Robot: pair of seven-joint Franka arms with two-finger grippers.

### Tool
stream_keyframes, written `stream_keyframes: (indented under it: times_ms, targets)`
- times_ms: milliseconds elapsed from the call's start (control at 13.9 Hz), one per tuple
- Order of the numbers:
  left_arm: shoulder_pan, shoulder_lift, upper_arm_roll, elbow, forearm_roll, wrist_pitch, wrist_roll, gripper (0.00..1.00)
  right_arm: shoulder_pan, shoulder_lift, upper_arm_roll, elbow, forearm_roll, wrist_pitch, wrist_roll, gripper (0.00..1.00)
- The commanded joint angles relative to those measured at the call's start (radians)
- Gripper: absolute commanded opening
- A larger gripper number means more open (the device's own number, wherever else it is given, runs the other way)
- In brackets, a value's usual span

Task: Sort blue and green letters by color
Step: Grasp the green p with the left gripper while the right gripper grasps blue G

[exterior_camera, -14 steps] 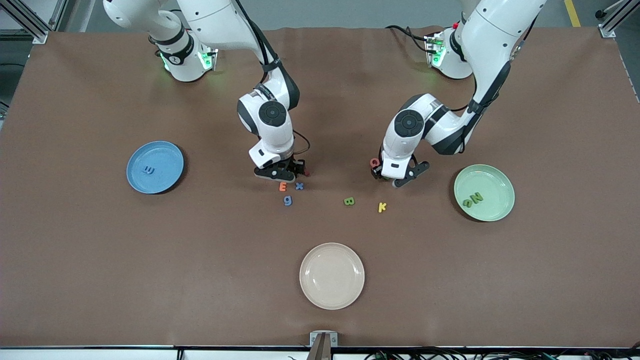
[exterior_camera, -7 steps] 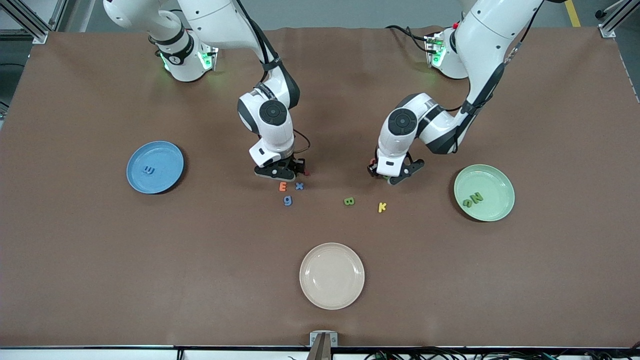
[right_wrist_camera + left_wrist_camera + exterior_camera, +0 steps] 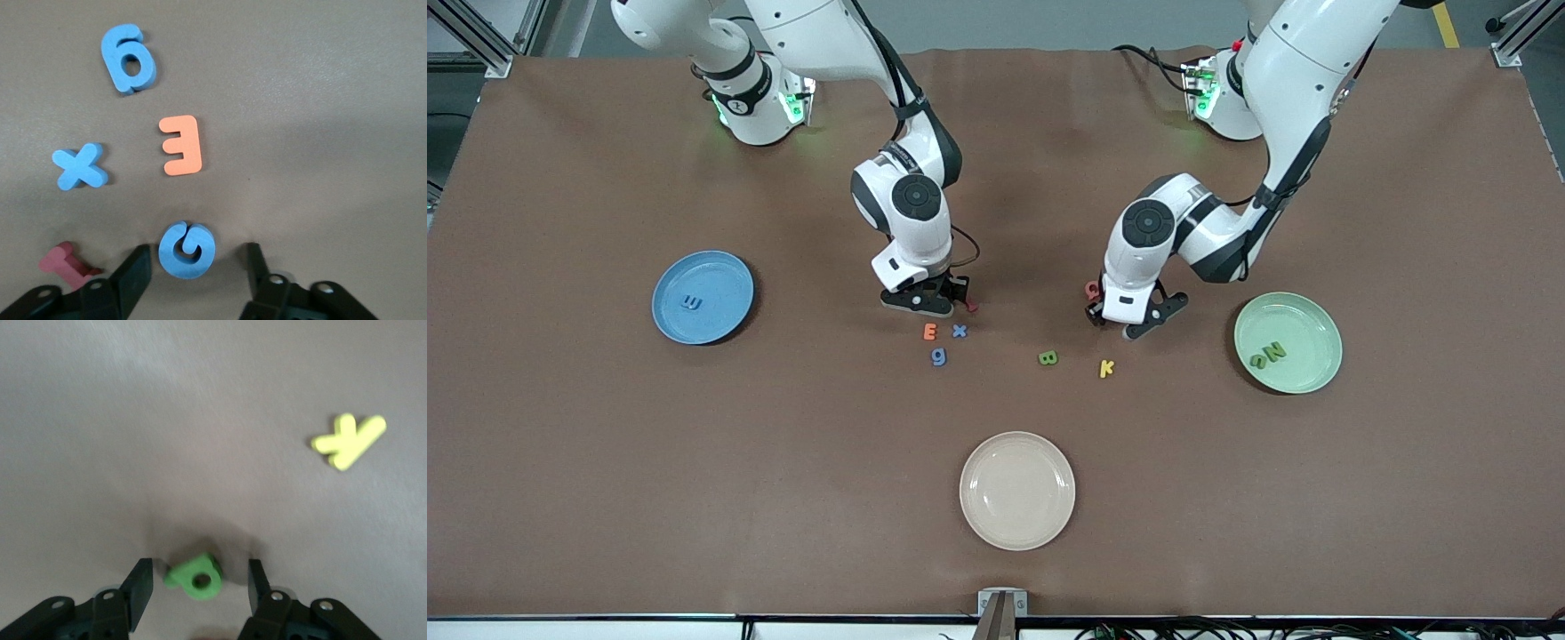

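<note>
My right gripper [image 3: 925, 304] is open, low over the table, with the blue G [image 3: 187, 249] lying between its fingers [image 3: 135, 267]. Nearer the front camera lie the blue x [image 3: 959, 331] and blue g [image 3: 938, 356]. My left gripper [image 3: 1123, 322] is open, low, with the green p [image 3: 195, 576] between its fingers [image 3: 141, 581]. The green B [image 3: 1048, 358] lies on the table between the two grippers, nearer the camera. A blue E [image 3: 691, 303] lies in the blue plate [image 3: 725, 276]. A green N [image 3: 1276, 350] and u [image 3: 1258, 360] lie in the green plate [image 3: 1307, 320].
An orange E [image 3: 929, 332] lies beside the blue x. A dark red piece [image 3: 970, 307] lies beside my right gripper, a pink Q [image 3: 1092, 288] beside my left one. A yellow K [image 3: 1106, 367] lies near the green B. A beige plate [image 3: 1017, 490] sits near the front edge.
My left gripper swung slightly toward the right arm's end of the table, then back, staying low and open. My right gripper shifted only slightly. No letter has moved.
</note>
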Motion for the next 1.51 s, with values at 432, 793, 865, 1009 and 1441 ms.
stream_keyframes:
  times_ms: [432, 793, 865, 1009, 1441]
  targets:
    - [0.005, 0.014, -0.005, 0.001, 0.023, 0.0, -0.013, 0.64, 0.004, -0.01, -0.01, -0.033, 0.002, 0.057, 0.015, 0.54]
    - [0.008, -0.001, -0.014, -0.027, 0.023, 0.0, -0.015, 0.59, -0.003, -0.01, -0.01, -0.025, 0.002, 0.06, 0.013, 0.54]
    - [0.008, 0.0, -0.014, -0.027, 0.023, 0.0, -0.015, 0.51, -0.003, -0.01, -0.01, -0.025, 0.002, 0.062, 0.015, 0.54]
    - [0.008, 0.0, -0.014, -0.03, 0.023, 0.0, -0.015, 0.41, -0.003, -0.008, -0.01, -0.027, 0.002, 0.062, 0.015, 0.51]
    - [0.011, -0.036, -0.023, -0.048, 0.021, 0.0, -0.013, 0.03, -0.003, -0.011, -0.012, -0.03, 0.002, 0.046, 0.015, 0.02]
